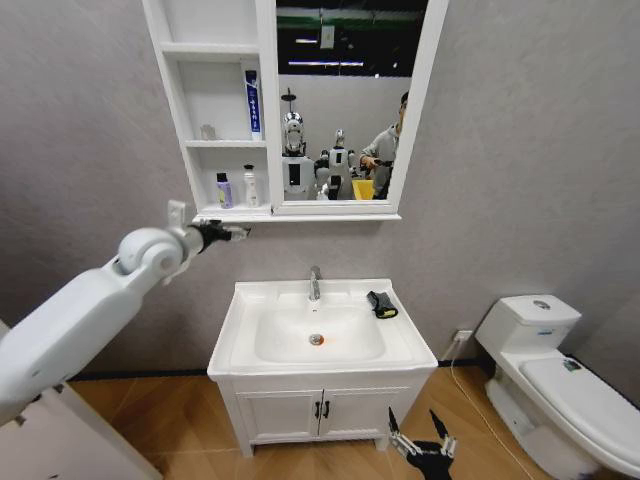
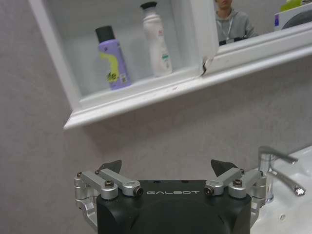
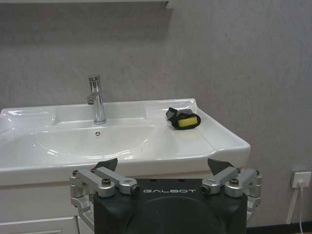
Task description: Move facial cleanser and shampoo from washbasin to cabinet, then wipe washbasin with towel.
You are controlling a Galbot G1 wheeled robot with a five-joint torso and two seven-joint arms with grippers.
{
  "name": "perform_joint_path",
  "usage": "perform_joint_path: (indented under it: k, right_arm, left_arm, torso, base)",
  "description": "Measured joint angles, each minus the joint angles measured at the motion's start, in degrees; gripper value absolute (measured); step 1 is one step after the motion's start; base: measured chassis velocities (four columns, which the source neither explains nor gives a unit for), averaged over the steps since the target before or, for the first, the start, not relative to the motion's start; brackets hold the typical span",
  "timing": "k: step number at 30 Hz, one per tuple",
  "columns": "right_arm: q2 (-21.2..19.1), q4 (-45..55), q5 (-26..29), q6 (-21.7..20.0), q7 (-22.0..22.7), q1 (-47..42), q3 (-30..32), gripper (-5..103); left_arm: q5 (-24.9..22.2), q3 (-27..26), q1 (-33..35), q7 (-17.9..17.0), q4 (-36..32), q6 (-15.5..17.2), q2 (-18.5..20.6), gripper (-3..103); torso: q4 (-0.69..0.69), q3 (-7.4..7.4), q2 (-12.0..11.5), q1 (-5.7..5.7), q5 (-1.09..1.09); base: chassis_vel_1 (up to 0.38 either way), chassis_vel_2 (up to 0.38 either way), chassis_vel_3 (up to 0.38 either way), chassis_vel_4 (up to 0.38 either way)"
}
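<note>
Left gripper (image 2: 167, 171) is empty with its jaws spread wide, hanging just below and in front of the bottom cubby of the cabinet (image 1: 213, 110). Right above it on that lowest shelf sit the purple bottle (image 2: 113, 58) and the white bottle (image 2: 156, 40), both upright and side by side, so the moving part looks done to me (can't read the labels, so I'm guessing which is shampoo and which is cleanser). The right gripper (image 3: 164, 170) is also empty and open, parked low in front of the vanity doors (image 1: 320, 410), facing the washbasin (image 1: 245, 302). The towel (image 3: 183, 119) is bunched up on the back right corner of the basin top, near the tap (image 3: 96, 99) but not touching it. If the wipe is up next, I'd come down on the middle of the bundle from above, pinch a good fold of cloth rather than the yellow strip, and keep clear of the tap and the wall
</note>
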Motion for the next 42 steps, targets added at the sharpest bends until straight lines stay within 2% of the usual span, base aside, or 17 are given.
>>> perform_joint_path:
  k: [4, 5, 7, 8, 10, 11, 13, 14, 16, 17, 18, 19, 20, 25, 26, 30, 42]
  right_arm:
    - [1.03, -0.25, -1.3, -0.45, 1.18, 0.04, 0.45, 100]
    - [1.03, -0.25, -1.3, -0.45, 1.18, 0.04, 0.45, 100]
    - [1.31, 0.14, -1.29, -0.72, 2.32, -0.8, 0.99, 100]
    - [1.31, 0.14, -1.29, -0.72, 2.32, -0.8, 0.99, 100]
    - [0.9, 0.53, -0.76, -1.12, 2.36, -0.26, 1.44, 100]
    - [0.9, 0.53, -0.76, -1.12, 2.36, -0.26, 1.44, 100]
    - [0.34, 0.79, -0.01, -1.97, 2.25, 0.52, 1.46, 100]
    - [0.34, 0.79, -0.01, -1.97, 2.25, 0.52, 1.46, 100]
    - [-0.79, 1.24, 0.23, -2.69, 2.22, 1.22, 1.36, 100]
    - [-0.79, 1.24, 0.23, -2.69, 2.22, 1.22, 1.36, 100]
    - [-1.28, 1.52, 0.34, -3.14, 2.07, 1.67, 1.33, 100]
    - [-1.28, 1.52, 0.34, -3.14, 2.07, 1.67, 1.33, 100]
    - [-1.77, 1.76, 0.45, -3.67, 1.93, 2.14, 1.29, 100]
    - [-6.99, 3.74, 2.93, -10.39, 3.24, 4.92, 1.02, 100]
    - [-6.99, 3.74, 2.93, -10.39, 3.24, 4.92, 1.02, 100]
    - [-9.58, 7.18, 6.81, -12.44, 1.57, 6.37, 1.8, 100]
    - [-8.6, 12.04, 6.53, -10.27, 0.23, 4.0, 2.43, 100]
  left_arm:
    - [6.27, -12.35, 16.6, 1.79, -3.52, -1.56, -0.38, 100]
    - [6.27, -12.35, 16.6, 1.79, -3.52, -1.56, -0.38, 100]
    - [13.16, -20.57, 29.43, 2.7, -6.75, -3.19, -3.8, 100]
    - [13.16, -20.57, 29.43, 2.7, -6.75, -3.19, -3.8, 100]
    - [18.89, -32.61, 46.33, 1.63, -11.25, -7.57, -10.49, 100]
    - [18.89, -32.61, 46.33, 1.63, -11.25, -7.57, -10.49, 100]
    - [24.92, -40.75, 59.32, 3.09, -14.94, -12.64, -18.98, 100]
    - [24.92, -40.75, 59.32, 3.09, -14.94, -12.64, -18.98, 100]
    - [29.56, -45.53, 67.91, 5.39, -17.38, -16.31, -27.49, 100]
    - [29.56, -45.53, 67.91, 5.39, -17.38, -16.31, -27.49, 100]
    - [30.9, -47.8, 71.55, 6.55, -18.78, -17.61, -31.68, 100]
    - [30.9, -47.8, 71.55, 6.55, -18.78, -17.61, -31.68, 100]
    - [30.93, -48.95, 73.55, 6.99, -20.1, -17.93, -34.44, 100]
    - [31.25, -49.44, 77.94, 9.12, -24.64, -18.15, -44.02, 100]
    - [31.25, -49.44, 77.94, 9.12, -24.64, -18.15, -44.02, 100]
    - [36.58, -46.81, 79.78, 11.53, -25.2, -20.38, -50.09, 100]
    - [37.62, -44.98, 79.71, 11.8, -25.23, -20.87, -51.41, 100]
  torso:
    - [0.02, -0.01, 0.0, -0.01, 0.07]
    - [0.02, -0.01, 0.0, -0.01, 0.07]
    - [-0.12, 0.01, -0.01, 0.01, 0.0]
    - [-0.12, 0.01, -0.01, 0.01, 0.0]
    - [-0.03, 0.0, -0.01, 0.01, 0.03]
    - [-0.03, 0.0, -0.01, 0.01, 0.03]
    - [0.0, -0.01, 0.0, 0.0, 0.05]
    - [0.0, -0.01, 0.0, 0.0, 0.05]
    - [0.01, -0.01, 0.0, 0.0, 0.03]
    - [0.01, -0.01, 0.0, 0.0, 0.03]
    - [0.01, -0.01, 0.0, 0.0, 0.05]
    - [0.01, -0.01, 0.0, 0.0, 0.05]
    - [0.01, 0.0, 0.0, -0.01, 0.06]
    - [-0.02, 0.0, 0.0, 0.0, 0.07]
    - [-0.02, 0.0, 0.0, 0.0, 0.07]
    - [-0.01, 0.01, 0.0, 0.01, 0.06]
    - [-0.02, 0.0, 0.0, 0.01, 0.04]
  base:
    - [0.0, 0.0, 0.0, 0.0]
    - [0.0, 0.0, 0.0, 0.0]
    - [0.0, 0.0, 0.0, 0.0]
    - [0.0, 0.0, 0.0, 0.0]
    - [0.0, 0.0, 0.0, 0.0]
    - [0.0, 0.0, 0.0, 0.0]
    - [0.0, 0.0, 0.0, 0.0]
    - [0.0, 0.0, 0.0, 0.0]
    - [0.0, 0.0, 0.0, 0.0]
    - [0.0, 0.0, 0.0, 0.0]
    - [0.0, 0.0, 0.0, 0.0]
    - [0.0, 0.0, 0.0, 0.0]
    - [0.0, 0.0, 0.0, 0.0]
    - [0.0, 0.0, 0.0, 0.0]
    - [0.0, 0.0, 0.0, 0.0]
    - [0.0, 0.0, 0.0, 0.0]
    - [0.0, 0.0, 0.0, 0.0]
